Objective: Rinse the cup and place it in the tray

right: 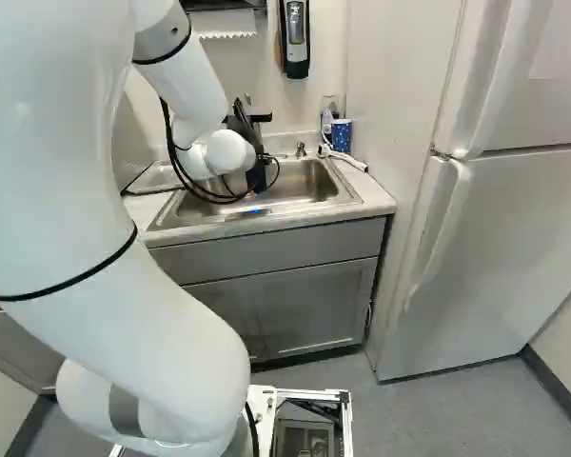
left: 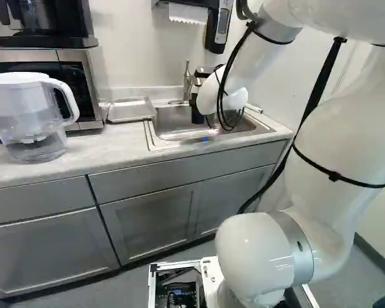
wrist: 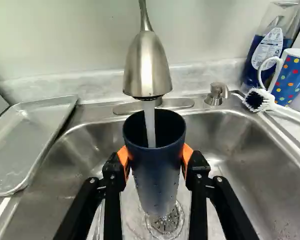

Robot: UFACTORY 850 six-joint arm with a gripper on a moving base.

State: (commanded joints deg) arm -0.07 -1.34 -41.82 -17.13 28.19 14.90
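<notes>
One each: cup [wrist: 157, 160], mug [wrist: 292, 75], tray [wrist: 32, 137], sink [wrist: 240, 145], faucet [wrist: 137, 70], brush [wrist: 258, 100], pitcher [left: 22, 106], microwave [left: 92, 96], coffee maker [left: 48, 19], fridge [right: 523, 238], arm [left: 340, 135]. Wall dispensers [right: 296, 57]: two.

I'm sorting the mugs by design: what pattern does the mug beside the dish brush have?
Multicoloured dots on blue; the mug shows best in the wrist view.

Glossy white arm [left: 346, 128], black cables [left: 233, 56]

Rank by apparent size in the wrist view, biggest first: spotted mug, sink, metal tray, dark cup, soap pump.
1. Sink
2. Dark cup and metal tray: too alike to rank; the tray is cut off by the view's edge
3. Spotted mug, also cut off
4. Soap pump
</notes>
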